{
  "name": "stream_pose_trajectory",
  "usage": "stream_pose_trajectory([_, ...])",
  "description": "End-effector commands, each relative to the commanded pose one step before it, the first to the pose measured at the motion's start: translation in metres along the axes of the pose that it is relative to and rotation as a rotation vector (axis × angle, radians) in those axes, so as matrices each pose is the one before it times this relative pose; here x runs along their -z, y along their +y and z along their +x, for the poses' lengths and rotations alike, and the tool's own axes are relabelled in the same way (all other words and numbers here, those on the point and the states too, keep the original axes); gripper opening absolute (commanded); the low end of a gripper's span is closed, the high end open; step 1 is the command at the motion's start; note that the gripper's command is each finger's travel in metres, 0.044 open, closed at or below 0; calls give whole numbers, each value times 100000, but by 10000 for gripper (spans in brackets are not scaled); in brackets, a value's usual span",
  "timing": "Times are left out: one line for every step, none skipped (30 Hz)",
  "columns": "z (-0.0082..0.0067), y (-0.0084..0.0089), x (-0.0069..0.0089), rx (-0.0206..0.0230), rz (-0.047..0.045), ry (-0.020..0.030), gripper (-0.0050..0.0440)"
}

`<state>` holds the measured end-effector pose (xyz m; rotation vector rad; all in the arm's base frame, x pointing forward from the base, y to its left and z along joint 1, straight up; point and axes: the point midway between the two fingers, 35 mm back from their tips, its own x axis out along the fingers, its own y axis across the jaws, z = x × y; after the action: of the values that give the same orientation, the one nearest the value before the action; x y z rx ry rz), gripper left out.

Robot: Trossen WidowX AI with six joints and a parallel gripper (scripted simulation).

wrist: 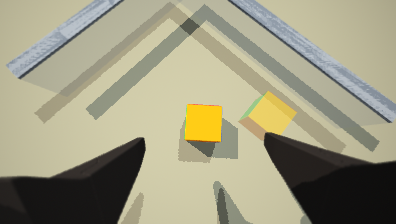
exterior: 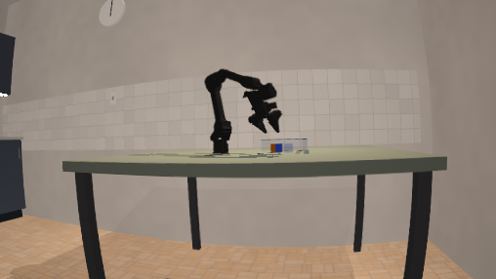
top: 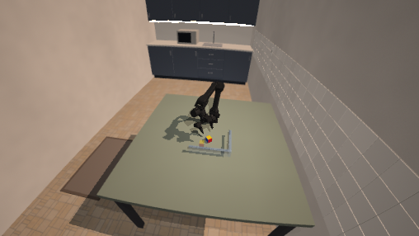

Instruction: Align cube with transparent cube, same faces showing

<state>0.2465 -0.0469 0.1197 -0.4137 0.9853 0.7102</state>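
Cube (wrist: 203,123) yellow on top, blue and red sides; transparent cube (wrist: 270,116) pale yellow; table (top: 173,181) olive-green

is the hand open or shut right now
Open. In the wrist view the two dark fingers stand wide apart with nothing between them, and the hand hangs above the cube, which sits on the table.
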Motion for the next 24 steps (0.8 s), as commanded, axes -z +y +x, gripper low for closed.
stream_pose_trajectory([-389, -186, -320, 1527, -2159, -80, 416])
stream_pose_trajectory([104, 11, -38, -508, -3664, 1380, 392])
stream_pose_trajectory([170, 14, -68, -914, -6135, 2271, 368])
stream_pose_trajectory([229, 12, -105, -1415, -8650, 3112, 344])
stream_pose_trajectory([279, -3, -151, -2041, -11222, 3875, 320])
stream_pose_trajectory([289, -33, -188, -2546, -12031, 4157, 296])
stream_pose_trajectory([245, -65, -190, -2562, -9173, 3742, 280])
stream_pose_trajectory([155, -66, -139, -1885, -8507, 2523, 280])
stream_pose_trajectory([145, -86, -143, -2022, -8605, 2465, 280])
stream_pose_trajectory([131, -106, -143, -2129, -8653, 2371, 280])
stream_pose_trajectory([117, -126, -140, -2221, -8573, 2268, 280])
stream_pose_trajectory([100, -143, -133, -2267, -8824, 2122, 280])
stream_pose_trajectory([89, -170, -130, -2444, -8919, 2094, 280])
stream_pose_trajectory([66, -172, -108, -2291, -8656, 1796, 280])
stream_pose_trajectory([49, -178, -91, -2230, -8599, 1593, 280])
stream_pose_trajectory([0, 0, 0, 0, 0, 0, 280])
stream_pose_trajectory([0, 0, 0, 0, 0, 0, 280])
stream_pose_trajectory([34, -178, -72, -2127, -8999, 1368, 280])
stream_pose_trajectory([21, -173, -53, -1991, -6551, 1168, 280])
stream_pose_trajectory([8, -107, -25, -1193, -3881, 662, 280])
stream_pose_trajectory([2, -36, -7, -393, -1271, 212, 280])
stream_pose_trajectory([0, 0, 0, 0, 0, 0, 280])
stream_pose_trajectory([0, 0, 0, 0, 0, 0, 280])
stream_pose_trajectory([0, 0, 0, 0, 0, 0, 280])
